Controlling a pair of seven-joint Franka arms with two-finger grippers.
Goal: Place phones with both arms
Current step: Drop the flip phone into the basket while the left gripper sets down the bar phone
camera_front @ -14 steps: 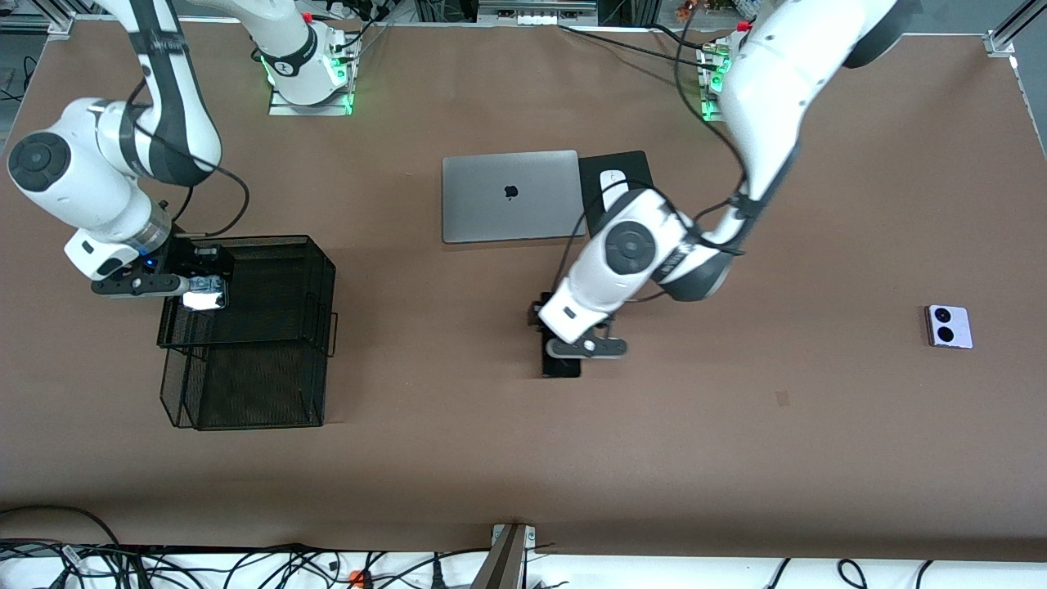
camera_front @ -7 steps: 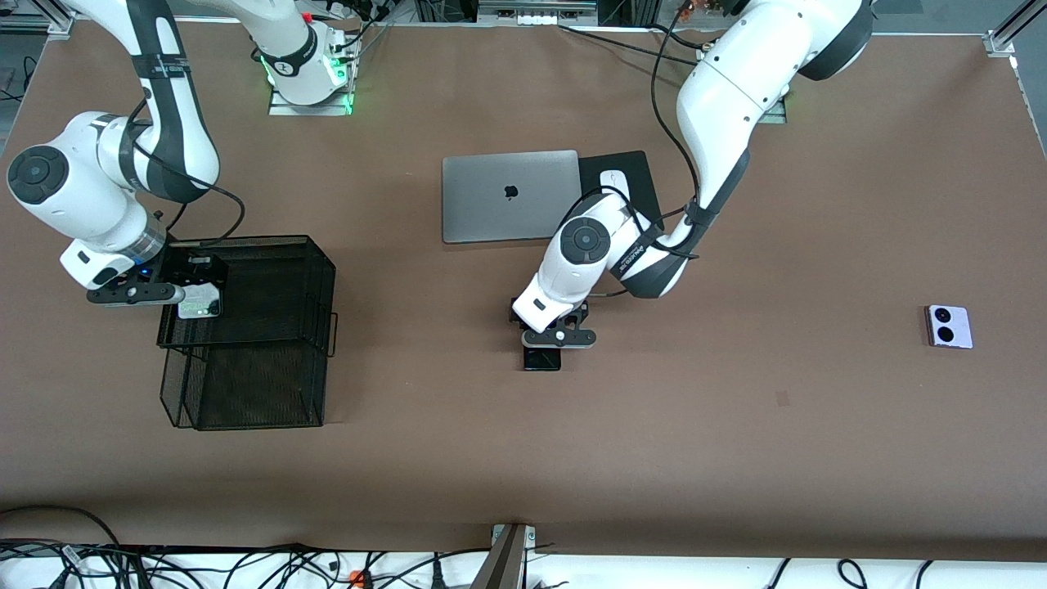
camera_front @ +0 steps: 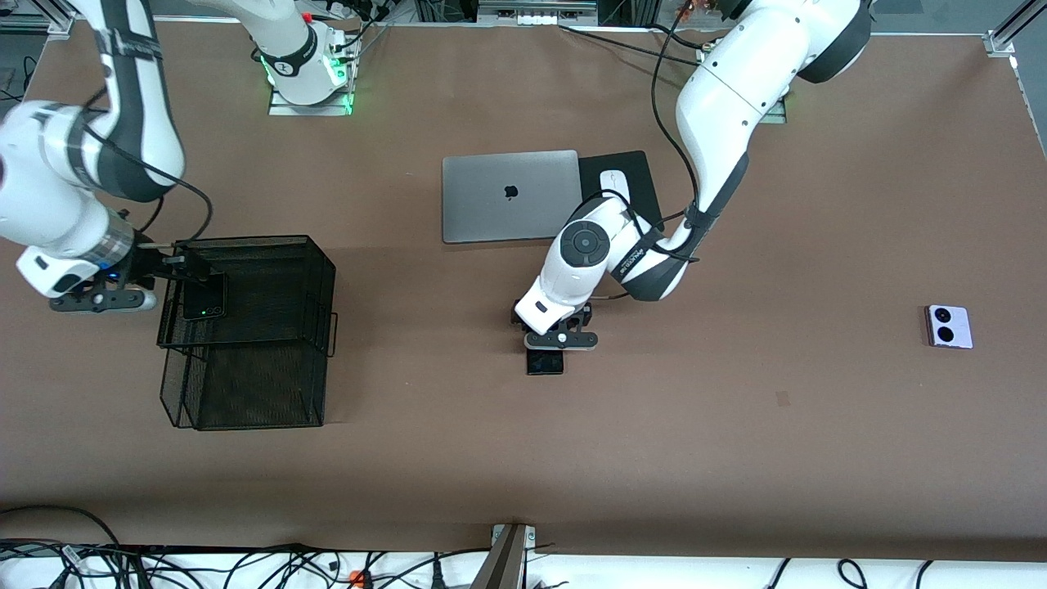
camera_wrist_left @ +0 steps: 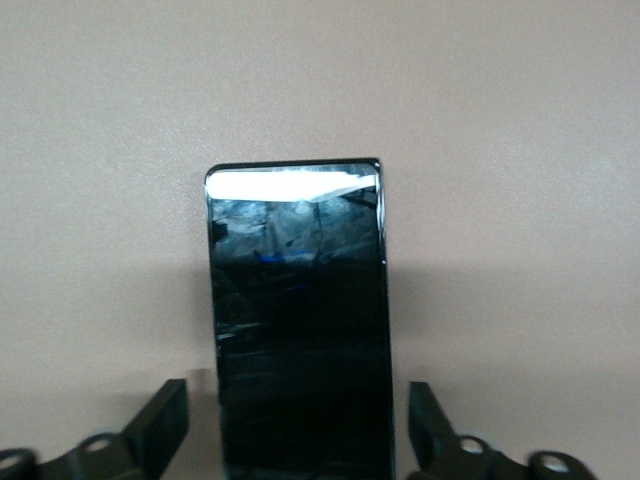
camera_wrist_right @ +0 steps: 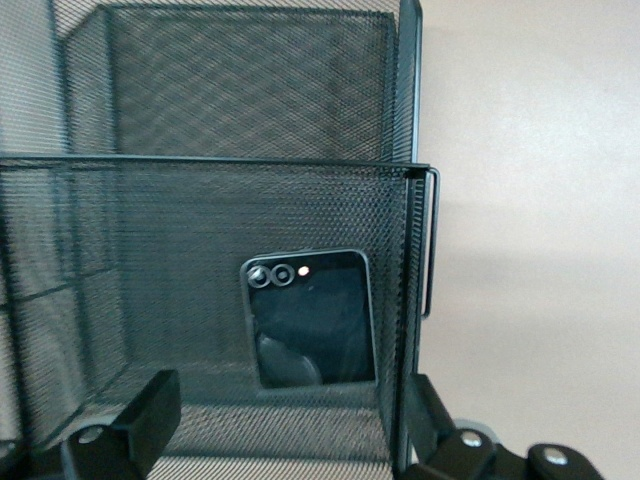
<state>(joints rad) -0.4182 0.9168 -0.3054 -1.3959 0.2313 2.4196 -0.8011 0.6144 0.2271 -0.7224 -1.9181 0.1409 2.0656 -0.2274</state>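
The small black flip phone lies in the upper tier of the black mesh basket. It also shows in the right wrist view. My right gripper is open and empty at the basket's edge toward the right arm's end of the table, apart from the phone. The slim black slab phone lies flat on the table. My left gripper is low over it and open. Its fingers stand on either side of the slab phone with gaps. The lavender-white phone lies alone toward the left arm's end.
A closed grey laptop and a white mouse on a black pad lie farther from the front camera than the slab phone. The basket's lower tier juts out toward the front camera.
My right hand has drawn back toward the right arm's end of the table, leaving the flip phone in the basket. My left gripper and the slab phone shifted slightly toward the basket.
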